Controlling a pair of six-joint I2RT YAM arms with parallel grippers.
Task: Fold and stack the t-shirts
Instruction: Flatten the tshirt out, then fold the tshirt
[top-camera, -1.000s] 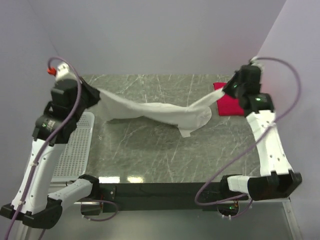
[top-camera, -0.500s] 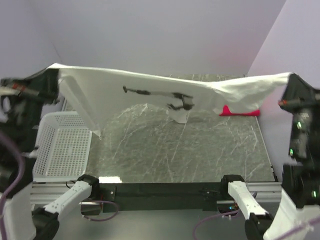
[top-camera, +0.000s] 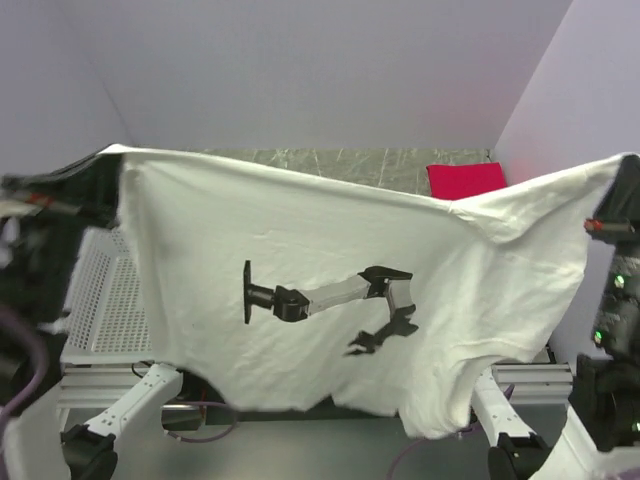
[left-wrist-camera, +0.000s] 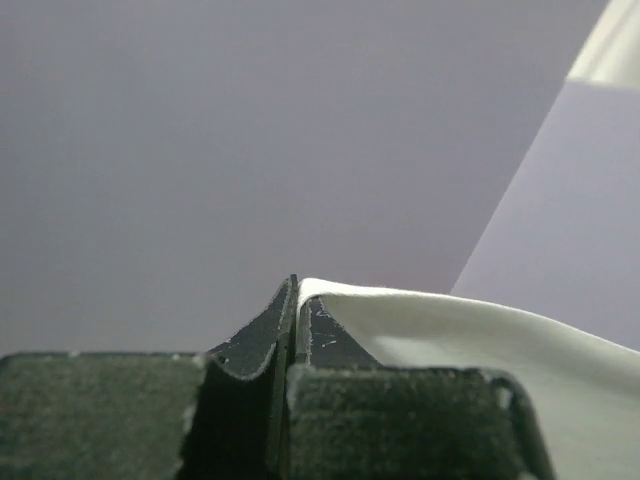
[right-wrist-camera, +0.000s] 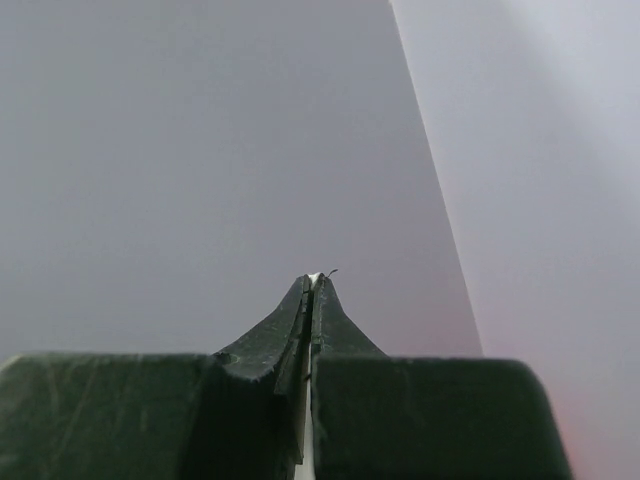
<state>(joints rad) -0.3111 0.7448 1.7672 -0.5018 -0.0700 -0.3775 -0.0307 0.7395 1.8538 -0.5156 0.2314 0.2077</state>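
Note:
The white t-shirt (top-camera: 330, 250) with a black robot-arm print hangs spread wide in the air, close to the top camera, stretched between both arms. My left gripper (top-camera: 112, 152) pinches its upper left corner; in the left wrist view the gripper (left-wrist-camera: 296, 285) is shut on white cloth (left-wrist-camera: 470, 325) trailing to the right. At the far right edge my right gripper (top-camera: 628, 160) holds the upper right corner; the right wrist view shows it (right-wrist-camera: 313, 280) shut on a thin sliver of white cloth. The red t-shirt (top-camera: 466, 180) lies folded at the table's back right.
A white mesh basket (top-camera: 105, 300) stands at the left, partly behind the hanging shirt. The marble table (top-camera: 330, 165) shows only as a strip at the back; the shirt hides the rest. Purple walls close in behind and at both sides.
Both arms have lifted the white shirt off the table and raised it high toward the camera. It went from a twisted strip to a flat, spread sheet hiding most of the table.

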